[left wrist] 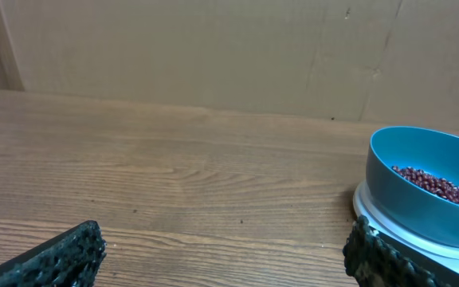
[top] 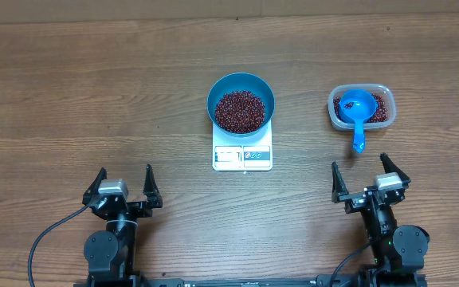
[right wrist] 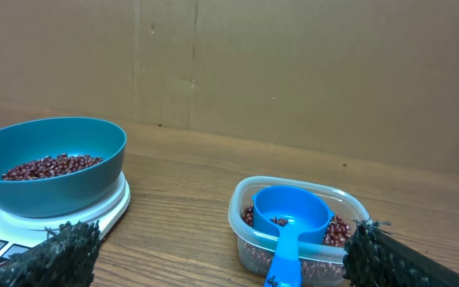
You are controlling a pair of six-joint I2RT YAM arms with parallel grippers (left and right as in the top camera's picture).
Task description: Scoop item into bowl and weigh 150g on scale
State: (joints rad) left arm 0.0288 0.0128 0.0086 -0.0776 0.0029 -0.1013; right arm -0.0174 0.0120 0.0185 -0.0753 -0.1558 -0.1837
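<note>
The blue bowl stands on the white scale at the table's middle and holds a heap of dark red beans. It also shows in the left wrist view as the bowl and in the right wrist view as the bowl. More beans lie in a clear tub at the right, with a blue scoop resting in it, handle toward me. My left gripper and right gripper are both open, empty, near the front edge.
A brown cardboard wall runs along the table's far edge. Bare wood table spreads to the left of the scale. The scoop's handle hangs over the tub's near rim, between my right fingertips in the wrist view.
</note>
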